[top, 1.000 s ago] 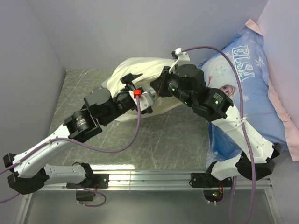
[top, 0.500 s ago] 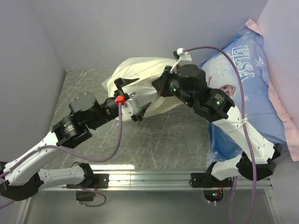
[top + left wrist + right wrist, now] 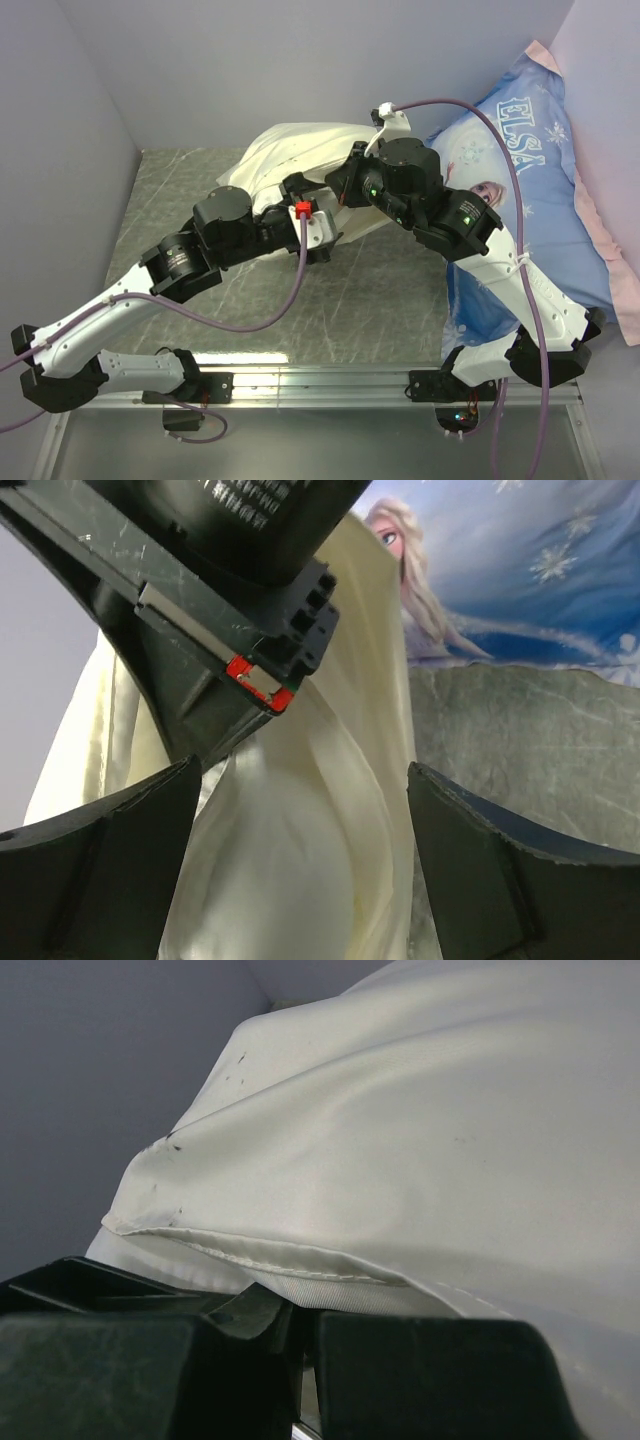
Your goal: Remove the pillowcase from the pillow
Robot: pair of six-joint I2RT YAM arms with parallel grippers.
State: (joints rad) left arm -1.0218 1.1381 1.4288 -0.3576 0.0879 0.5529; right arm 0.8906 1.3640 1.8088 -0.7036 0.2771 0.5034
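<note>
The cream pillowcase (image 3: 285, 150) lies bunched around the plump pillow at the back middle of the table; the pillow itself is covered in the top view. My right gripper (image 3: 340, 190) is shut on the pillowcase's stitched hem (image 3: 300, 1265) and holds that end raised. A strip of white woven cloth (image 3: 350, 1295) shows under the hem; I cannot tell if it is the pillow. My left gripper (image 3: 328, 228) is open just below the right one. Its fingers (image 3: 520, 880) stand wide on either side of hanging cream folds (image 3: 350, 780).
A large blue ELSA pillow (image 3: 520, 200) leans at the right, with pink cloth (image 3: 600, 230) behind it; it also shows behind the folds (image 3: 520, 570). Grey walls close the left and back. The marbled tabletop (image 3: 380, 290) ends at a metal rail (image 3: 320, 380).
The left arm drew back to the left, then came forward again to the pillow's near end under the right gripper, jaws still wide. The right arm has not moved.
</note>
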